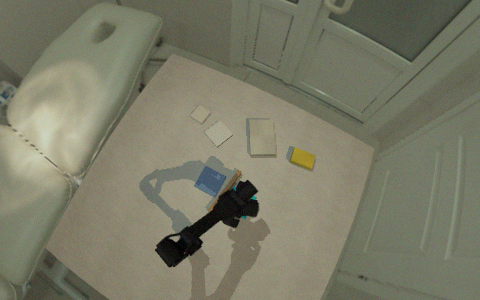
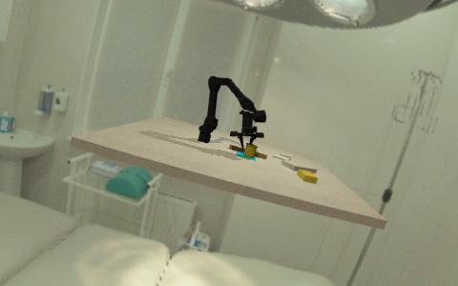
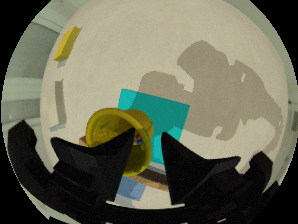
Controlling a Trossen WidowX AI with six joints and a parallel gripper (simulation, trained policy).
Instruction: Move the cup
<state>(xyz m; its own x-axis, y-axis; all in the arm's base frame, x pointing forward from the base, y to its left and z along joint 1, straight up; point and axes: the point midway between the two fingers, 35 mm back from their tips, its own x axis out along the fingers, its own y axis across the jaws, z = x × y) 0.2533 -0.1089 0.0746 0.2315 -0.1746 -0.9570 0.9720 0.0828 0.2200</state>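
The yellow cup (image 2: pixel 251 152) (image 3: pixel 106 122) is upright on the teal pad (image 3: pixel 172 120) (image 2: pixel 240 154), near the pad's edge; whether its base is fully flat is too small to tell. Red and blue marbles (image 3: pixel 138 139) show inside it. My gripper (image 3: pixel 148 133) (image 2: pixel 246 145) is open around the cup's wall: one finger reaches over the cup's mouth, the other is outside the rim, with a gap between them. In the top view the arm hides the cup. The blue pad (image 1: pixel 210 181) (image 3: pixel 131 189) is bare.
A low wooden bar (image 1: pixel 237 175) (image 2: pixel 261 155) (image 3: pixel 156 179) stands between the two pads, close beside the cup. A cream box (image 1: pixel 262 138), two pale tiles (image 1: pixel 218 133) (image 1: pixel 200 114) and a yellow block (image 1: pixel 303 158) (image 2: pixel 307 176) (image 3: pixel 67 45) lie farther off.
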